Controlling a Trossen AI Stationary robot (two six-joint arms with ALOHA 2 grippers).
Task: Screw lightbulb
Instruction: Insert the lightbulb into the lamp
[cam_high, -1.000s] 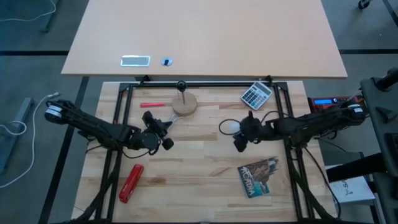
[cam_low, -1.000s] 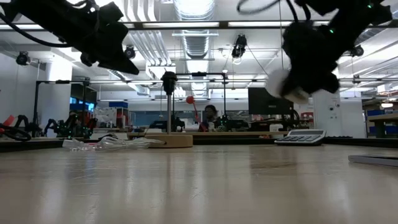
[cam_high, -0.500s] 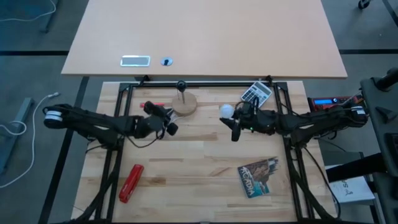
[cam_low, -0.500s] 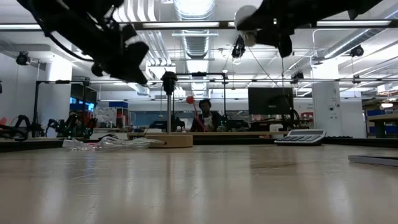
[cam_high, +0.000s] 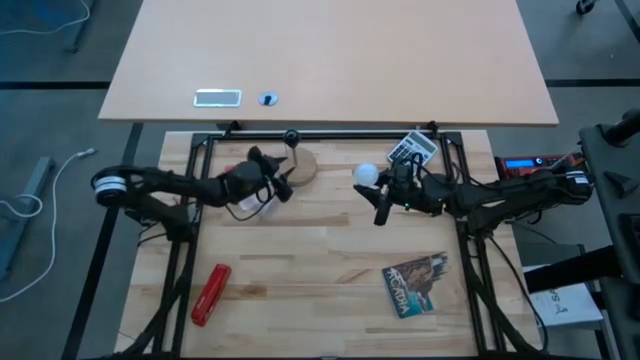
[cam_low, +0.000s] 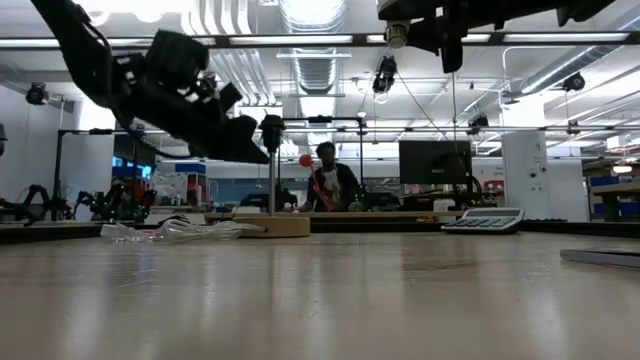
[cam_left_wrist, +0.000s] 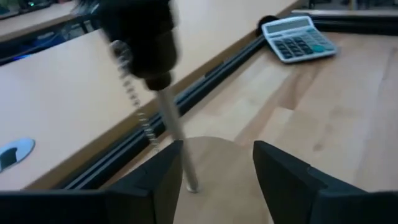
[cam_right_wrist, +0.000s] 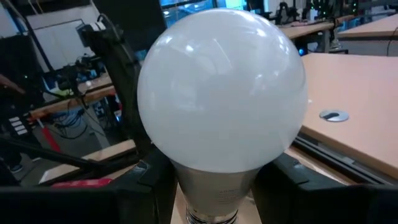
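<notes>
Writing legible only on the dark booklet at the near right of the wooden table: pale cover lettering, possibly "ACADIA", too small for certainty; keys and display of the grey calculator at the far right edge unreadable. Left gripper at the end of an arm reaching across from the left side, raised off the table and just beside the round wooden disc; fingers apart, flanking the thin metal rod under the black upright socket, no contact evident. Right gripper on an arm stretched in from the right side, held high near the calculator; fingers clamped on the neck of the lightbulb, white globe pointing up, silvery base between the fingers. Lightbulb thus in the air, right of the disc and well apart from the socket. See-through plastic wrapper on the table beside the disc. Red stapler at the near left. Person in the room beyond the table, in the low view.
</notes>
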